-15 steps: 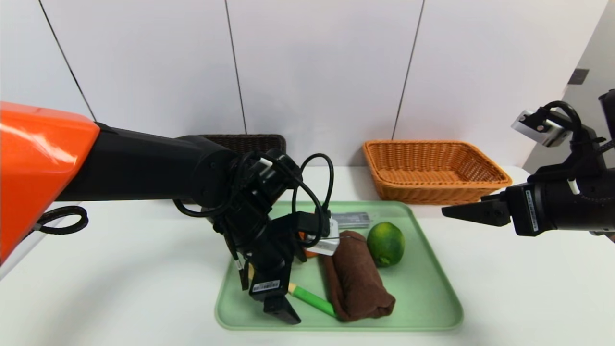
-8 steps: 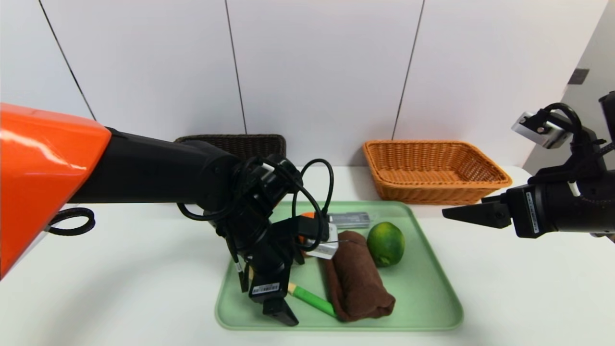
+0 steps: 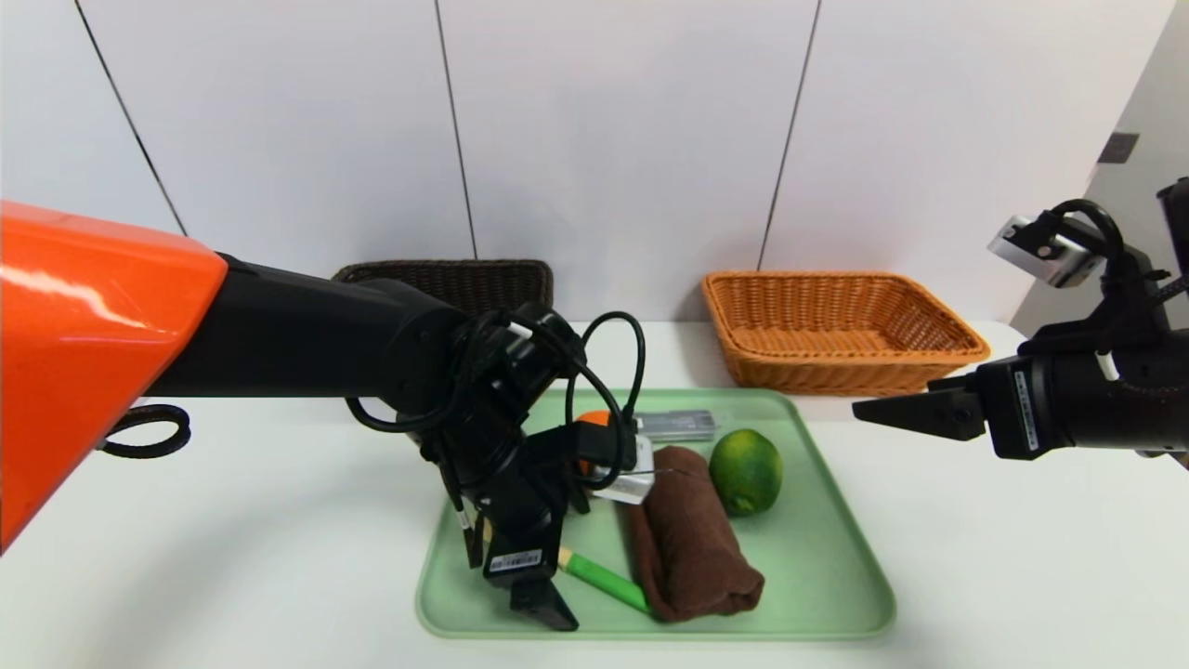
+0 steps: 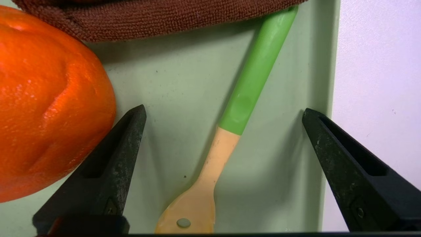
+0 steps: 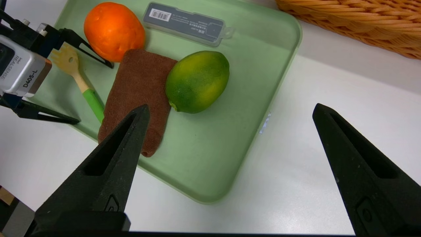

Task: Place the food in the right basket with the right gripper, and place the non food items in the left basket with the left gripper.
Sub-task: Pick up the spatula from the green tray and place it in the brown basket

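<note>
On the green tray lie a spoon with a green handle, an orange, a lime, a rolled brown towel and a grey case. My left gripper points down at the tray's near left corner. It is open, with the spoon's neck between its fingers and nothing gripped; the orange sits just beside one finger. My right gripper hovers open and empty to the right of the tray, level with the lime.
The dark brown left basket stands at the back behind my left arm, mostly hidden. The orange wicker right basket stands at the back right, beyond the tray. White tabletop surrounds the tray.
My left gripper has sunk slightly toward the spoon on the tray. The right arm has stayed where it was.
</note>
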You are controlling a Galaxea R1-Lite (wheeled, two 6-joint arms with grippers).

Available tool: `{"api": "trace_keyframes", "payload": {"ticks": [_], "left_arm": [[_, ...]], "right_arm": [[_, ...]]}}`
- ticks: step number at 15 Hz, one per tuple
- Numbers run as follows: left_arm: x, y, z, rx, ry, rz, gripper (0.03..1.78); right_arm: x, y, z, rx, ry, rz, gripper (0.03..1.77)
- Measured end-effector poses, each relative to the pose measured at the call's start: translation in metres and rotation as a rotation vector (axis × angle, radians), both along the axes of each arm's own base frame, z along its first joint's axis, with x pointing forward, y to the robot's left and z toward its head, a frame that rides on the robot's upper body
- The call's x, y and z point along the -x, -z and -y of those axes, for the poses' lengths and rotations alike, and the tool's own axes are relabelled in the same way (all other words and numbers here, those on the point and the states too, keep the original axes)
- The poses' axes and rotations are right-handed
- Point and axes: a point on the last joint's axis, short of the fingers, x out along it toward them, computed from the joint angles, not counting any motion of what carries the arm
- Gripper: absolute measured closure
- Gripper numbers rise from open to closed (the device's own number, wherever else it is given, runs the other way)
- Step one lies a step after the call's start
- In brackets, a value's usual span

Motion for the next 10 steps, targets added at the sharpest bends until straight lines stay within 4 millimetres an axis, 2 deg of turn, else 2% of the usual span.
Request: {"api": "trace_keyframes", "payload": {"ticks": [3, 7, 8, 10], "left_arm": [[0.0009, 0.0004, -0.0009, -0.001, -0.005, -0.008, 0.67], [0.0027, -0.002, -0.0029, 0.001, -0.006, -0.007, 1.15], [0.0033, -0.0025, -0.0036, 0.0, -0.005, -0.009, 1.67], [0.004, -0.004, -0.0041, 0.002, -0.005, -0.004, 1.67]], "right_arm": [[0.0, 0.0004, 0.0, -0.001, -0.002, -0.001, 0.09], [0.0001, 0.0005, 0.0, -0.001, -0.002, -0.001, 0.09], [0.0001, 0.0005, 0.0, -0.001, -0.002, -0.001, 0.09], [-0.0001, 0.0005, -0.0001, -0.001, -0.002, -0.001, 0.09]]}}
